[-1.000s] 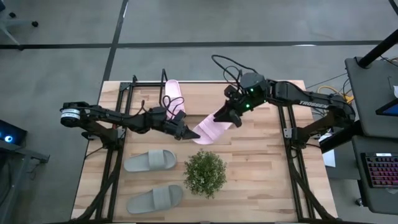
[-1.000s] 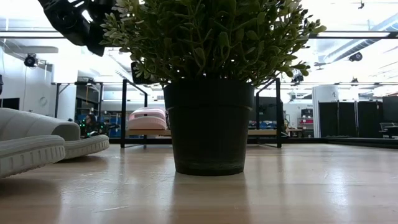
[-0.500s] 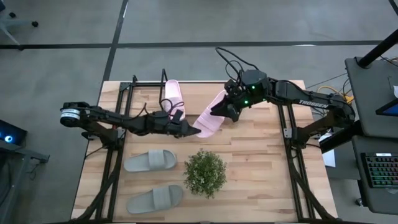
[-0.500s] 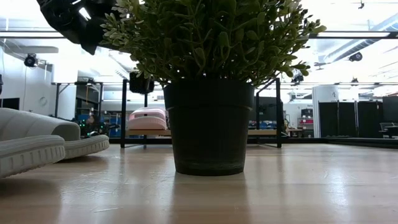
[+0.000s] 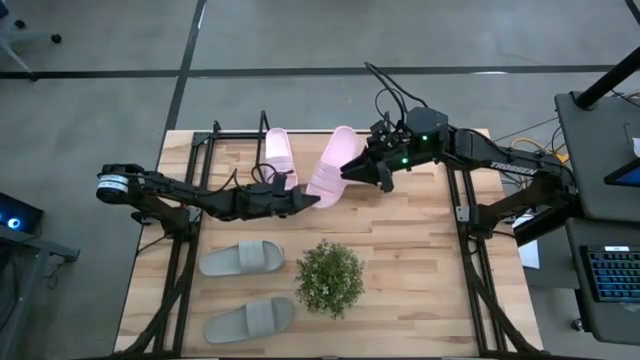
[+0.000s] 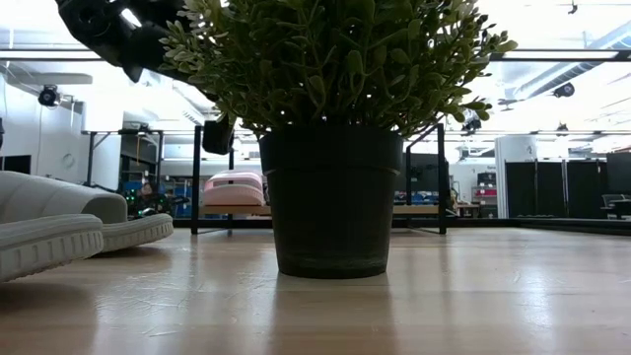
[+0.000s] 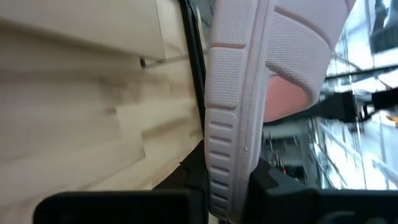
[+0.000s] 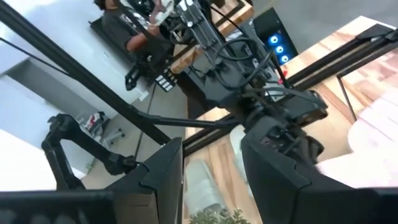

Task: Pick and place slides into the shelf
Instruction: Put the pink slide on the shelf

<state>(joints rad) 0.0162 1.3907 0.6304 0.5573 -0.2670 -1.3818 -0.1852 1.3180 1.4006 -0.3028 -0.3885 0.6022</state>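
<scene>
My left gripper (image 5: 303,200) reaches in from the table's left and is shut on the near end of a pale pink slide (image 5: 332,164). The slide runs from the gripper toward the far edge, over the shelf (image 5: 212,150). My right gripper (image 5: 370,172) is open just right of this slide, and its wrist view (image 8: 211,168) shows nothing between the fingers. A second pink slide (image 5: 279,152) lies sole-down on the shelf board and also shows in the low view (image 6: 234,189). Two grey slides (image 5: 240,258) (image 5: 250,318) lie on the table at the near left. My left gripper pinches the sole of the pink slide at its near end (image 7: 227,186) between its two fingers. The fingers come in roughly level from the table's left. The slide stretches away from them toward the far edge. I cannot tell whether its far end rests on anything.
A bushy green plant in a dark pot (image 5: 330,278) stands near the table's middle, just near of the held slide, and fills the low view (image 6: 330,197). The shelf's black rails (image 5: 265,130) stand at the far left. Bare wooden tabletop (image 5: 420,280) lies to the right.
The pink slide's far end has swung up and toward the far edge, so the slide now points more near-to-far over the shelf instead of slanting toward the right. My right gripper went toward the far edge with it and now stands beside it. My left gripper kept hold of the near end.
</scene>
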